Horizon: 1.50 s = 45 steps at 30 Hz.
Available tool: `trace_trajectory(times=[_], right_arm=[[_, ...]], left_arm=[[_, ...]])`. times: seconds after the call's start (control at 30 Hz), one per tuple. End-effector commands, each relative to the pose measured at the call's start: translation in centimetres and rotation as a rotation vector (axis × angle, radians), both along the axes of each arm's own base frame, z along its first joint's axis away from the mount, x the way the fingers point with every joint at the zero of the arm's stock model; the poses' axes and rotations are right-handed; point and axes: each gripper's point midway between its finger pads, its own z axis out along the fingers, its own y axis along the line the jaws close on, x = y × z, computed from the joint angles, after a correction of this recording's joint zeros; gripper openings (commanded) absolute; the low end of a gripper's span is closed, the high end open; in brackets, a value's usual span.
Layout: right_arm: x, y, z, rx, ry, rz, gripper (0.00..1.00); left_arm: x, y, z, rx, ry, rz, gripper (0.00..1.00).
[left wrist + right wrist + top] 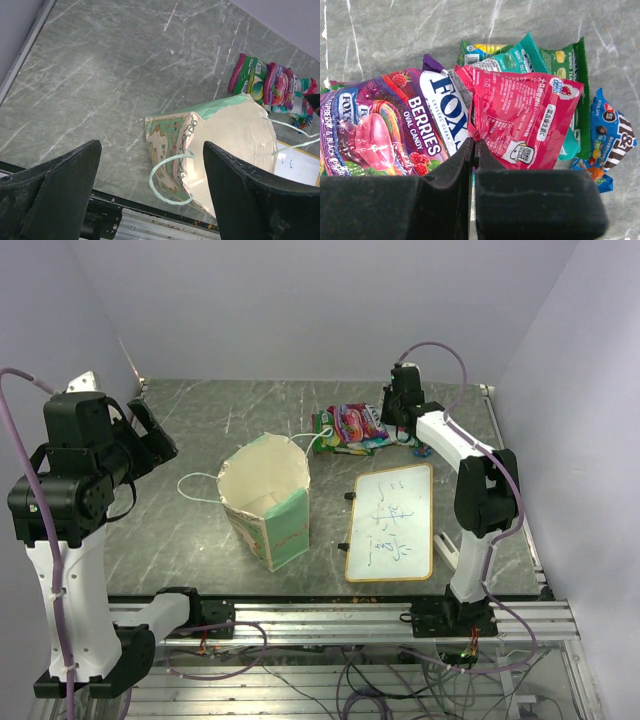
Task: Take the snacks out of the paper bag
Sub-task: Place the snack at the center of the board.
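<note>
The snacks (pixel 352 425) are piled on the worktop (pixel 190 530), just behind the paper bag (pixel 265 502), which is stood up with its mouth open. A red packet (pixel 520 115) is laid over a purple packet (pixel 385 130). The red packet's edge is pinched by the right pincer (pixel 472 150), which is closed tight, its arm stretched far forward. The left pincer (pixel 150 145) is held wide apart and empty off to the left of the bag.
</note>
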Motion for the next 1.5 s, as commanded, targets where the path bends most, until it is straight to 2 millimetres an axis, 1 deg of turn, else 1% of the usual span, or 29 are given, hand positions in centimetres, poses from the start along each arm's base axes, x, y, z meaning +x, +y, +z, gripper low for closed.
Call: trace_trajectory(times=[0.0, 0.2, 0.3, 0.47, 0.53, 0.63, 0.7, 0.83, 0.93, 0.97, 1.0, 1.03, 1.07, 1.1, 1.17, 1.27, 1.33, 1.4, 1.47], right_arm=[[-0.1, 0.7, -0.8, 0.045, -0.002, 0.003, 0.00], [0.0, 0.7, -1.3, 0.042, -0.006, 0.012, 0.00], [-0.1, 0.8, -1.3, 0.047, -0.007, 0.020, 0.01], [-0.4, 0.9, -1.4, 0.045, -0.006, 0.031, 0.12], [-0.4, 0.8, -1.1, 0.039, -0.010, 0.035, 0.18], [-0.4, 0.6, -0.1, 0.029, -0.029, 0.035, 0.27], [-0.5, 0.4, 1.1, 0.022, -0.045, 0.036, 0.31], [-1.4, 0.3, 3.3, -0.006, -0.068, 0.053, 0.43], [-2.3, 0.4, 5.1, -0.036, -0.069, 0.050, 0.57], [-2.6, 1.0, 5.9, -0.038, -0.068, 0.063, 0.64], [-3.1, 1.5, 6.1, -0.040, -0.052, 0.077, 0.69], [-3.7, 2.2, 6.5, -0.037, -0.035, 0.094, 0.78], [-4.2, 3.0, 7.4, -0.027, -0.026, 0.105, 0.97], [-5.0, 3.8, 7.9, -0.024, -0.009, 0.120, 1.00], [-7.0, 5.4, 9.0, -0.027, 0.010, 0.152, 1.00], [-10.6, 6.7, 11.3, -0.034, 0.038, 0.202, 1.00], [-13.0, 6.7, 13.0, -0.007, 0.076, 0.251, 1.00], [-15.6, 6.0, 15.2, 0.015, 0.080, 0.275, 1.00], [-18.2, 5.1, 18.5, 0.054, 0.022, 0.297, 1.00]], left_arm=[[-0.4, -0.2, -0.1, -0.018, -0.004, -0.002, 0.93], [-0.5, -0.3, -0.2, -0.025, -0.004, -0.003, 0.93], [-0.7, -0.4, -0.1, -0.029, -0.008, -0.005, 0.93], [-1.1, -0.5, -0.1, -0.038, -0.009, -0.008, 0.93], [-1.2, -0.6, 0.1, -0.041, -0.012, -0.012, 0.93], [-1.6, -0.7, 0.3, -0.045, -0.015, -0.015, 0.93], [-1.8, -0.7, 0.5, -0.046, -0.020, -0.016, 0.93], [-2.2, -0.7, 1.0, -0.045, -0.033, -0.015, 0.93], [-2.3, -0.7, 1.3, -0.044, -0.042, -0.017, 0.93], [-2.4, -0.7, 1.4, -0.040, -0.046, -0.019, 0.93], [-2.3, -0.7, 1.4, -0.038, -0.048, -0.022, 0.94], [-2.2, -0.7, 1.6, -0.034, -0.052, -0.028, 0.94], [-2.0, -0.8, 1.6, -0.033, -0.055, -0.035, 0.94], [-1.7, -0.9, 1.6, -0.031, -0.056, -0.043, 0.94], [-1.2, -1.1, 1.7, -0.031, -0.066, -0.064, 0.94], [-0.2, -1.9, 2.2, -0.055, -0.106, -0.095, 0.94], [0.4, -2.6, 2.9, -0.077, -0.131, -0.128, 0.93], [1.0, -3.2, 3.8, -0.092, -0.160, -0.159, 0.93], [1.3, -3.9, 5.2, -0.104, -0.205, -0.198, 0.93]])
